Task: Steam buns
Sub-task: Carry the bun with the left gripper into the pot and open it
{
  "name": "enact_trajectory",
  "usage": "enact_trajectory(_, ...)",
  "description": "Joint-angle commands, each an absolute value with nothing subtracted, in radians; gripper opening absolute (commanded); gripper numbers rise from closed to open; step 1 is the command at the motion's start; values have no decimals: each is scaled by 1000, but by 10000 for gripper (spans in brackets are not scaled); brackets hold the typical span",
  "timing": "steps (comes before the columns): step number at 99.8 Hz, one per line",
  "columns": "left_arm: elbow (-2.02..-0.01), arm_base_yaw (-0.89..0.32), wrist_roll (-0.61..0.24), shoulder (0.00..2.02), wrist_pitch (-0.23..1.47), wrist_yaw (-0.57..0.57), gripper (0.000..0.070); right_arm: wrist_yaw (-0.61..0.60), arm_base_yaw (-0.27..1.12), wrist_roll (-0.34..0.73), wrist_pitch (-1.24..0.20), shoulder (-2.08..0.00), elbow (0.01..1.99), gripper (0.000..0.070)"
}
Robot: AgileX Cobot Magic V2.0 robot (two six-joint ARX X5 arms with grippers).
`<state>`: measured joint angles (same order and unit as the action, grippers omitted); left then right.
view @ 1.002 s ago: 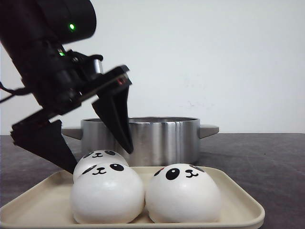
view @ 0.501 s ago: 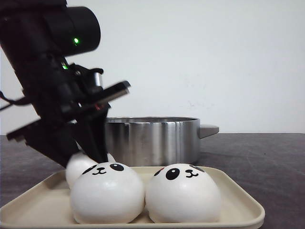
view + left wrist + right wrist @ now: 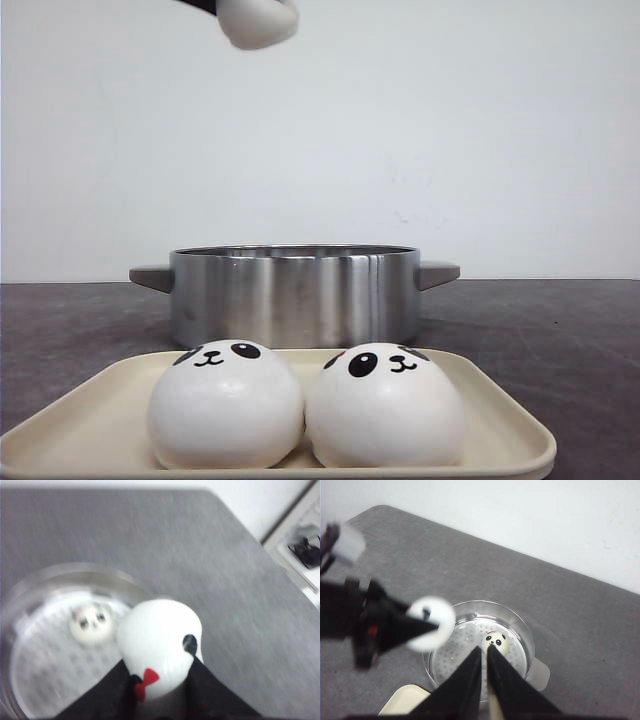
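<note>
1. A steel pot (image 3: pixel 295 295) stands on a dark grey tabletop (image 3: pixel 560 340), behind a cream tray (image 3: pixel 500 415).
2. One panda-faced bun (image 3: pixel 495 641) already lies face up on the perforated steamer plate (image 3: pixel 465 657) inside the pot. That part of the job looks done.
3. A second bun (image 3: pixel 160 655) is gripped in the left tool (image 3: pixel 162 680), whose dark fingers are closed around its lower sides. A black ear spot and a small red mark show on its surface.
4. In the front view this held bun appears only as a white lump at the very top edge, high above the pot. In the right wrist view it hangs over the pot's left rim, not over the middle, so it seems partway through its transfer and not yet released.
5. Two more buns, the left bun (image 3: pixel 225 405) and the right bun (image 3: pixel 385 405), sit side by side on the tray, touching or nearly so, faces toward the front camera. Both are untouched and still to be moved.
6. The right tool (image 3: pixel 484 667) hovers high above the pot with its two fingers pressed almost together and nothing between them.
7. Judged overall: one bun in place, one on its way, two left on the tray. No lid is visible anywhere.
</note>
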<state>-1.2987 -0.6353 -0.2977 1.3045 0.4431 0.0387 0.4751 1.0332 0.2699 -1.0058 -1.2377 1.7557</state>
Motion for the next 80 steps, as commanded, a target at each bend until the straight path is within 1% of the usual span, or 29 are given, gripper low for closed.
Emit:
enact_trajectory(1,-1359,-622,-241,1354,431,33,10,480,1045,280,-994,-1247,1774,12)
enact_trajectory(20,-1443,-554,-236,1512,426,33,10,480,1045,280,-982,-1247,1774,12)
enact_trajectory(40,-1454,-513,-212,1691,421,11,11,482,1045,281,-980,-1247,1774,12)
enact_trajectory(61,-1454,-484,-210,1839,421,10,41,501,1045,281,-989,-1247,1773,12)
enact_trajectory(63,-1454,-482,-210,1850,420,9,62,502,1045,281,-990,-1247,1773,12)
enact_trajectory(65,-1454,-480,-210,1859,420,7,101,502,1045,281,-994,-1247,1773,12)
enact_trajectory(67,-1454,-477,-210,1867,420,6,153,502,1045,281,-997,-1247,1773,12)
enact_trajectory(75,-1454,-470,-215,1893,419,6,406,502,1045,281,-1006,-1247,1773,12)
enact_trajectory(77,-1454,-469,-215,1898,418,6,452,502,1045,281,-1009,-1247,1773,12)
enact_trajectory(80,-1454,-469,-215,1903,418,6,495,501,1045,281,-1013,-1247,1773,12)
